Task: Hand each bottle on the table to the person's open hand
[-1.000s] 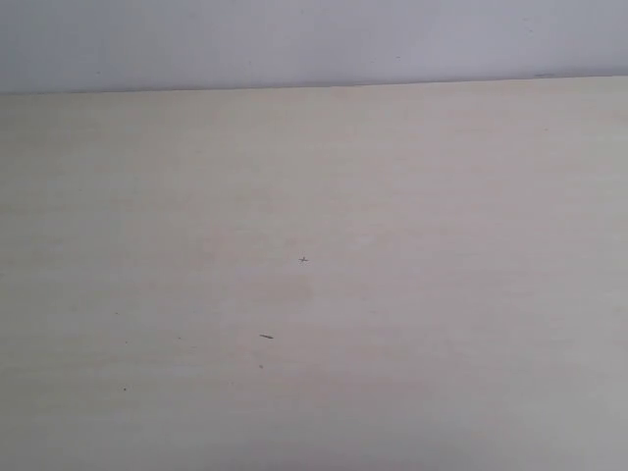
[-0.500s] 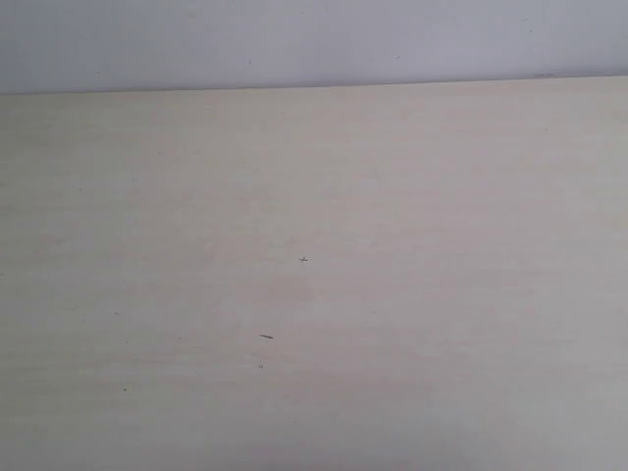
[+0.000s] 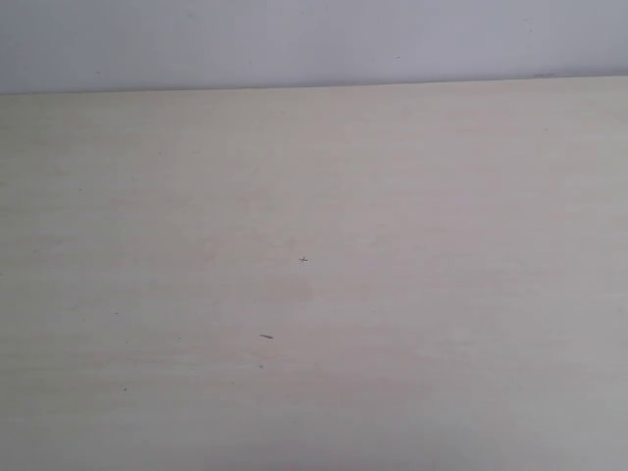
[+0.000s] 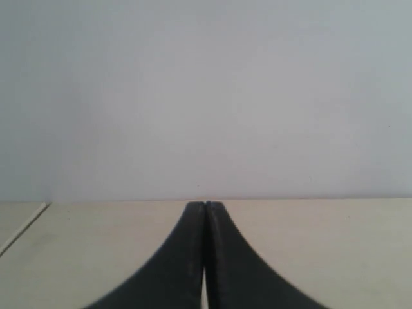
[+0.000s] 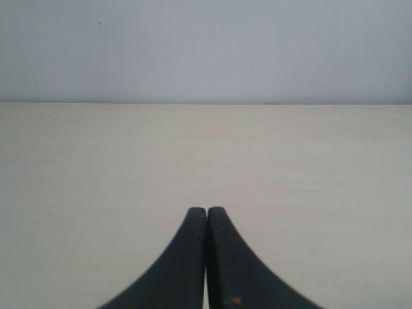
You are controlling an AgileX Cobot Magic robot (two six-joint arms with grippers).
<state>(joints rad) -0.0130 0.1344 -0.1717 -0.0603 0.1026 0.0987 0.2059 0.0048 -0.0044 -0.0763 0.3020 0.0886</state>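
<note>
The left jaws were pressed fully together and held nothing, their black fingers touching above the pale worktop, near its far edge by a grey wall. A few tiny dark specks lay on the worktop. The right jaws were likewise closed tight and empty, fingers meeting over the worktop. Where the bottles stood could not be told.
</note>
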